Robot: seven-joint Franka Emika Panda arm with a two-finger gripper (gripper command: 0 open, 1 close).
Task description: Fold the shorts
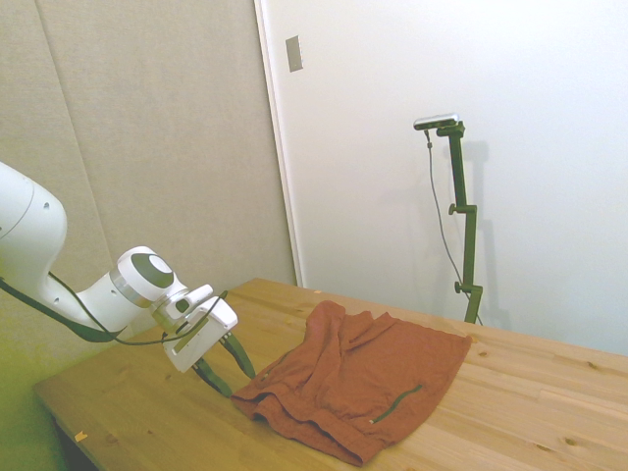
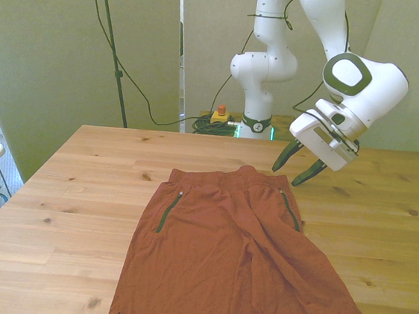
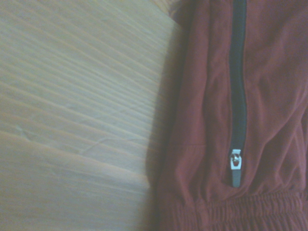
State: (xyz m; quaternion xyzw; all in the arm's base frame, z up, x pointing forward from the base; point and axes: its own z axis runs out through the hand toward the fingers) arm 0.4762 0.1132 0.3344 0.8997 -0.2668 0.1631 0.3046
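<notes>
The rust-orange shorts (image 2: 231, 268) lie spread flat on the wooden table (image 2: 79, 188), leg hems at the near edge and cut off by the front view's bottom, waistband farthest. The wrist view, blurred, shows a dark zipper (image 3: 236, 91) with its silver pull (image 3: 235, 161) by the gathered waistband. Beyond the waistband's corner at the front view's right, the claw (image 2: 298, 168) hovers with fingers spread, holding nothing.

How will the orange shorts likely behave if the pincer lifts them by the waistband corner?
The shorts look thin and wrinkled, so they would probably drape limply rather than hold shape. One leg lies partly over the other, so layers may slide apart. The open pincer is narrower than the fabric, so most would likely hang or drag.
</notes>
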